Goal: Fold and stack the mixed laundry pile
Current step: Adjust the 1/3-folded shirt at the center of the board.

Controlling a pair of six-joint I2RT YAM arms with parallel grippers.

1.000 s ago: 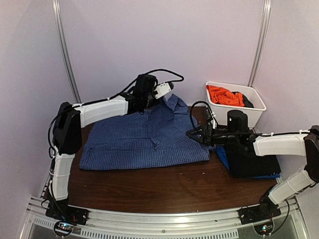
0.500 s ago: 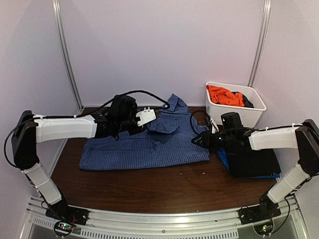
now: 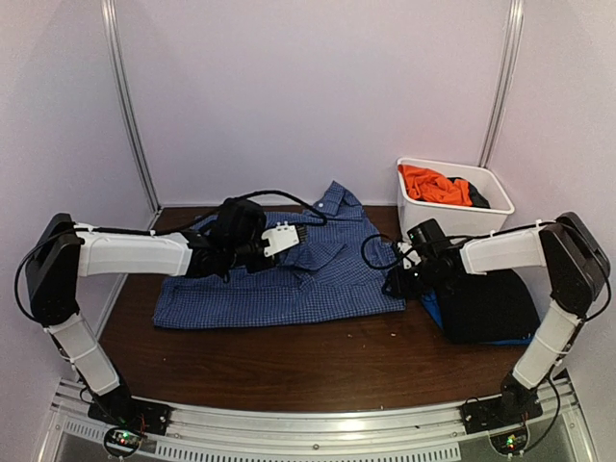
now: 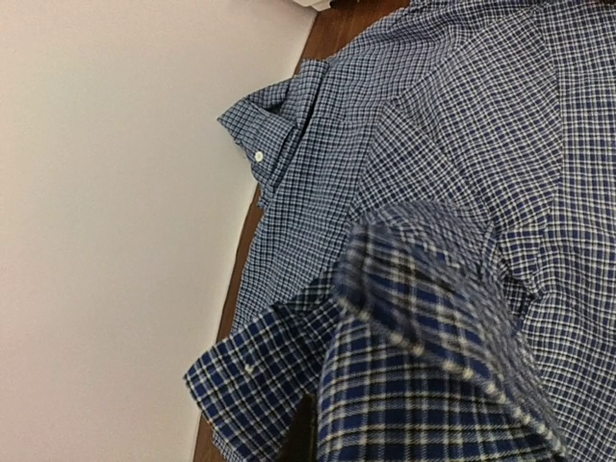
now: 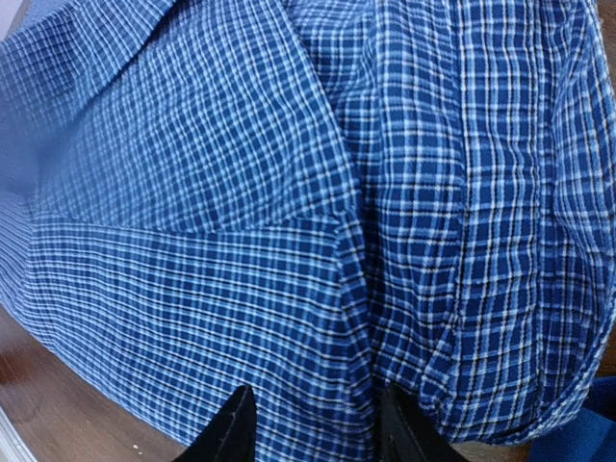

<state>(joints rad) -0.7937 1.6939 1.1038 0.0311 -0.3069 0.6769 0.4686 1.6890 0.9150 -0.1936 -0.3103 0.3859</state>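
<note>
1. Top external view.
   - The checked shirt (image 3: 279,284) lies flat across the middle of the bench (image 3: 318,361). Its long axis runs left to right in the frame, and its collar (image 3: 337,200) points to the upper centre.
   - The left end effector (image 3: 286,236) sits over the shirt's upper middle, with a raised fold of cloth at its tip.
   - The right end effector (image 3: 402,277) is at the shirt's right edge, so the garment lies wholly to the left of it in the frame. Each arm is nearest its own end of the shirt.
   - The orange T-shirt (image 3: 433,183) is in the white tub (image 3: 452,223) at upper right.
   - The black and blue pieces (image 3: 486,308) lie at right, under the right arm.

2. Left wrist view.
   - The fingers are hidden. Blurred checked shirt (image 4: 462,144) cloth bunches against the lens at the lower centre.
   - The end effector is closed and, by my judgement, pinched on that fold.

3. Right wrist view.
   - The right end effector (image 5: 318,428) stands narrowly parted at the bottom centre, astride a ridge of the shirt (image 5: 192,192) edge.
   - No clamping is evident.
   - The next fold likely turns on this edge being carried leftward across the shirt's long axis.
</note>
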